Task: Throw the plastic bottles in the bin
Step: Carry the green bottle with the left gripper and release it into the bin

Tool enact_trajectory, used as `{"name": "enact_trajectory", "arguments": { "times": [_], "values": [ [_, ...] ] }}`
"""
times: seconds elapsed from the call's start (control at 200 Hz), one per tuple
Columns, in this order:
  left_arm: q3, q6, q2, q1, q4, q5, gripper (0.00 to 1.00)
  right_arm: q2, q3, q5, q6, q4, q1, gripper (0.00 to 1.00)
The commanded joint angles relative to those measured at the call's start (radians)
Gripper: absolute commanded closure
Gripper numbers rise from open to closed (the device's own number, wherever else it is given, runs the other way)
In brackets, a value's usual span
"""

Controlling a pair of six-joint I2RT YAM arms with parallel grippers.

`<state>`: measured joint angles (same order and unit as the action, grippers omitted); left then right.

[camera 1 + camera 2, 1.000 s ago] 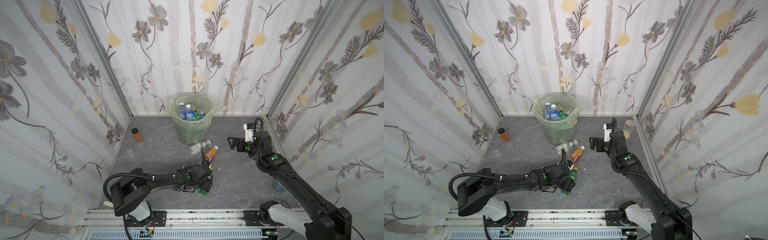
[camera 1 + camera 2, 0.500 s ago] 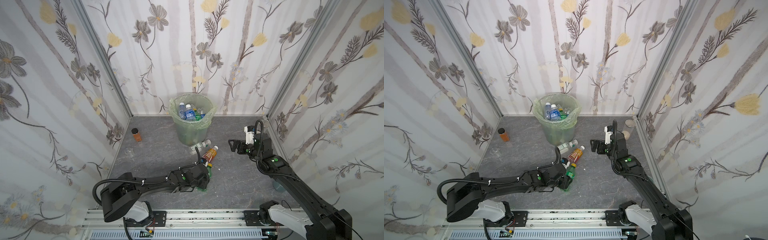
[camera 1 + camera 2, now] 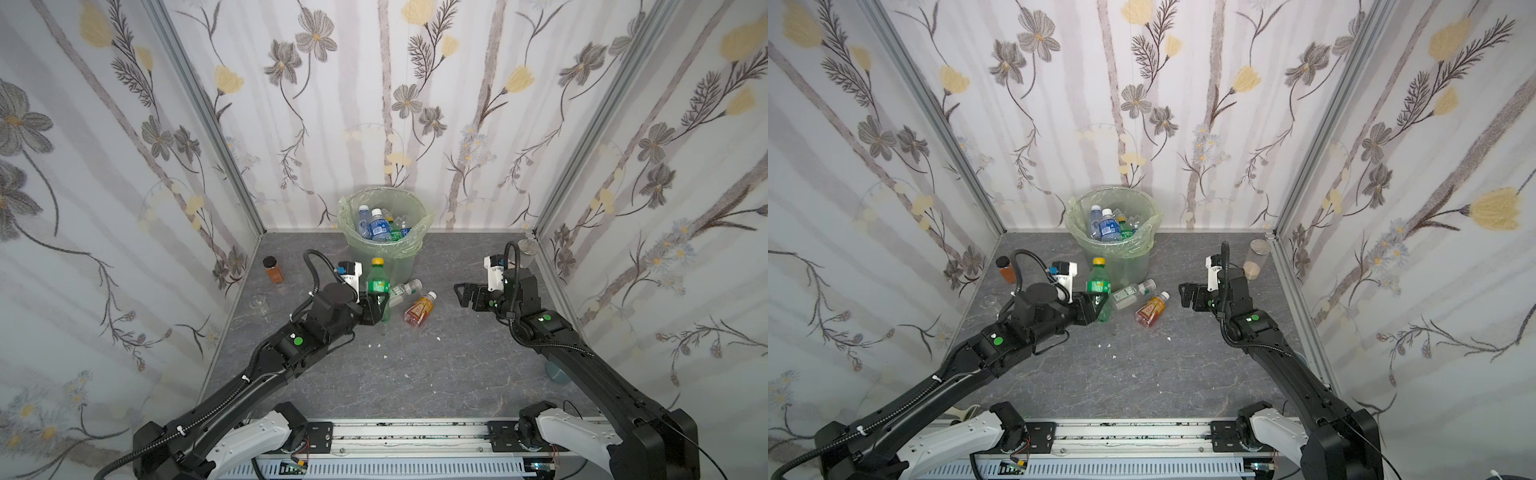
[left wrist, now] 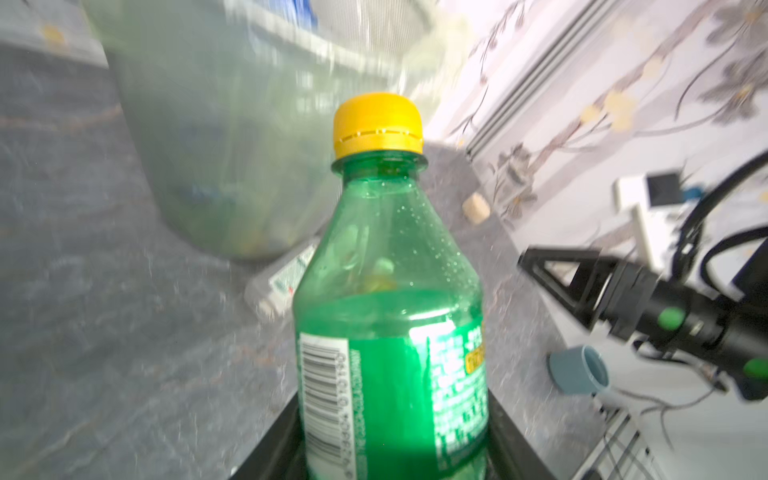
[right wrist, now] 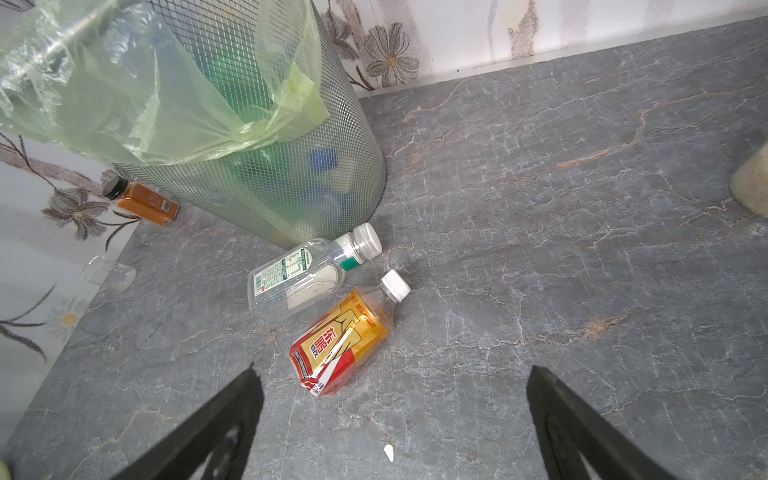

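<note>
Left gripper (image 3: 376, 309) was down low at the front of the grey marble-look tabletop (image 3: 415, 374) a second ago, jaws wider, working on the green plastic bottle with the yellow cap (image 3: 377, 286). Now we see it clamped on that bottle's lower body. The bottle is upright, looks lifted clear of the tabletop, and has been carried to just in front of the round pale-green bin with the thin green bag liner (image 3: 401, 266). The left wrist view confirms it: the bottle (image 4: 390, 332) sits between the black jaws with the bin wall behind.

So we judge the pick done. Next comes a raise over the rim and a release; the cap is still below the rim.

Right gripper (image 3: 465, 295) has barely shifted, jaws fully spread, holding nothing. It hovers near the orange-labelled bottle with the white cap (image 5: 340, 340) and the clear bottle with the white label (image 5: 299, 278). Both lie on the tabletop beside the bin base, still to go. Several bottles are already inside the bin.
</note>
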<state>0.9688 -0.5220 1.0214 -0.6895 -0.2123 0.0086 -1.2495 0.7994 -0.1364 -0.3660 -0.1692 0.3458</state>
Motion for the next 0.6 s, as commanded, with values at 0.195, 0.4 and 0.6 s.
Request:
{"name": "enact_trajectory", "arguments": {
  "times": [0.195, 0.4, 0.6],
  "values": [
    [0.726, 0.002, 0.554, 0.284, 0.022, 0.321, 0.01, 0.009, -0.022, -0.067, -0.024, 0.06, 0.001, 0.0],
    [0.866, -0.006, 0.665, 0.335, 0.008, 0.318, 0.0, 0.01, -0.022, -0.075, -0.021, 0.017, 0.004, 0.0],
    [0.68, 0.07, 0.486, 0.352, 0.002, 0.197, 0.0, -0.061, -0.013, -0.093, -0.041, 0.034, 0.01, 0.01]
  ]
}}
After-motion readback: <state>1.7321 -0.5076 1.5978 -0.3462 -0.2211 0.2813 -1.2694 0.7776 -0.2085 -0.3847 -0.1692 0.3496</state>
